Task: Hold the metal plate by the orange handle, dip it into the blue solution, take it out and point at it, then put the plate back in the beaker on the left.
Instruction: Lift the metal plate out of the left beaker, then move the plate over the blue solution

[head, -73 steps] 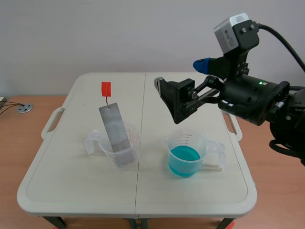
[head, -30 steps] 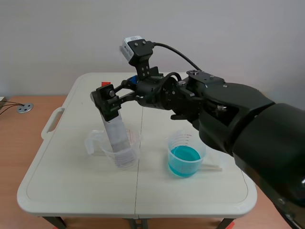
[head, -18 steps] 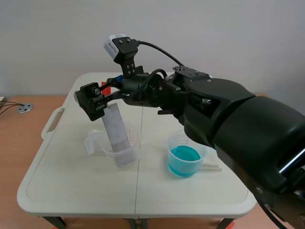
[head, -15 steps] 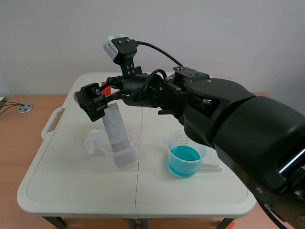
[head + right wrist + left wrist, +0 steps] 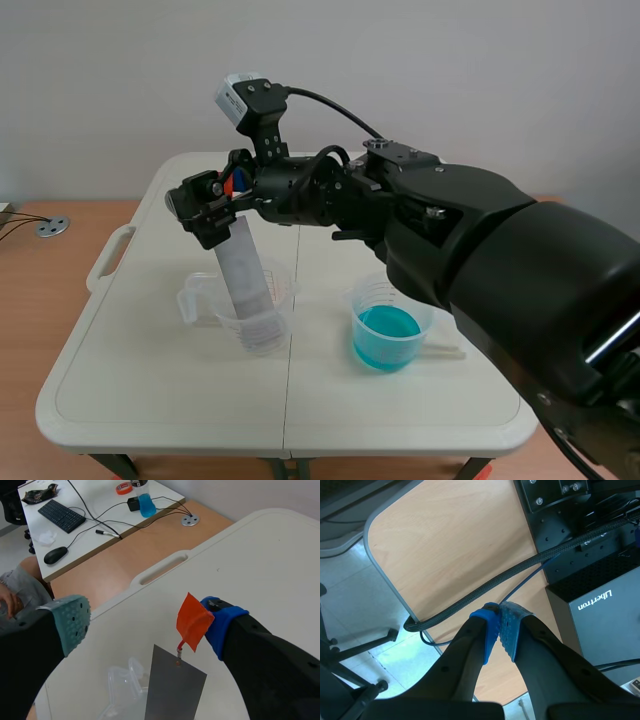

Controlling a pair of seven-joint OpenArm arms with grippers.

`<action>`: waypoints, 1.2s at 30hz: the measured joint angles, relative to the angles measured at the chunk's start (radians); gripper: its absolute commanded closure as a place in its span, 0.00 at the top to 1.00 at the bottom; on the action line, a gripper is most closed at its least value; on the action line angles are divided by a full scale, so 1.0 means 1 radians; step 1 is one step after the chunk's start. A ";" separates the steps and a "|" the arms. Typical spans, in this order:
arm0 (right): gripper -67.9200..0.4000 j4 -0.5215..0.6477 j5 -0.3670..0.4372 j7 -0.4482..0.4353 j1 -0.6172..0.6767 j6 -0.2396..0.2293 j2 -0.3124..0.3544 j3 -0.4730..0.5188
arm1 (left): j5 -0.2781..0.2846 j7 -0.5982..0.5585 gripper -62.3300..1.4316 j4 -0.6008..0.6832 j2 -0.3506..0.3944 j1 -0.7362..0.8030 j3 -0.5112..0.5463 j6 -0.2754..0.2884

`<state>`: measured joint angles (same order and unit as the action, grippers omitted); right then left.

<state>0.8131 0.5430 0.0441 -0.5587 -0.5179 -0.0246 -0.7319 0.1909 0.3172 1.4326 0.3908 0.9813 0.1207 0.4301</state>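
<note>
The metal plate is plain matt grey; its handle is bright orange-red. The solution is turquoise blue, in a clear beaker with red scale marks. The tabletop is cream. The right jaws are black, one dotted pad grey-green, the other blue. The left jaws' pads are blue and dotted.

Two beakers stand side by side on the table, apart. The plate stands in the left beaker, its top leaning left. The solution sits in the right beaker. The handle tops the plate, between the spread fingers of the right gripper, touching one finger. The right arm reaches in from the right, past the middle.
</note>
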 measured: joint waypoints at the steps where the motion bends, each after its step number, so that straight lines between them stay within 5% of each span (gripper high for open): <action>1: 0.59 0.000 0.000 0.000 0.000 0.000 0.000 0.000 | 0.000 0.000 0.08 0.000 0.000 0.000 0.000 0.000; 22: 0.02 0.000 0.000 -0.004 0.000 -0.005 0.035 0.000 | 0.000 0.000 0.08 0.000 0.000 0.000 0.000 0.000; 26: 0.02 0.000 0.000 -0.029 0.000 -0.055 0.042 0.000 | 0.000 0.000 0.08 0.000 0.000 0.000 0.000 0.000; 32: 0.02 0.000 0.000 -0.047 0.000 -0.058 0.042 0.000 | 0.000 0.000 0.08 0.000 0.000 0.000 0.000 0.000; 36: 0.02 0.000 0.000 -0.051 0.000 -0.130 0.042 0.000 | 0.000 0.000 0.08 0.000 0.000 0.000 0.000 0.000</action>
<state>0.8131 0.5426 -0.0067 -0.5587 -0.6483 0.0170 -0.7319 0.1909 0.3172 1.4326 0.3908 0.9813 0.1207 0.4301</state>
